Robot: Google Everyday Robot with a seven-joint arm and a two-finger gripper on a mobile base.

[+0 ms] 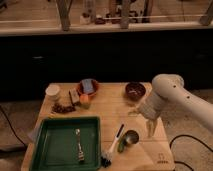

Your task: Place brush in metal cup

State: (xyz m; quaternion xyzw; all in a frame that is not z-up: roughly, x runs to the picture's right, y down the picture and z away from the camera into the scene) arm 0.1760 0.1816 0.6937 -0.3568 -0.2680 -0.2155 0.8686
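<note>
The brush (114,143) lies flat on the wooden table (110,107), its white handle pointing up and right and its black bristle head (106,161) near the table's front edge, just right of the green tray. The metal cup (131,137) stands right beside the handle, on its right. A curved green vegetable (122,146) lies between the brush and the cup. My gripper (150,128) hangs from the white arm (167,92), pointing down, just right of and slightly behind the cup. It holds nothing that I can see.
A green tray (55,150) with a metal fork (79,145) fills the front left. Behind stand a white cup (52,91), a bowl with a blue item (88,87), an orange piece (85,103), a bunch of dark red grapes (63,107) and a reddish-brown bowl (135,90).
</note>
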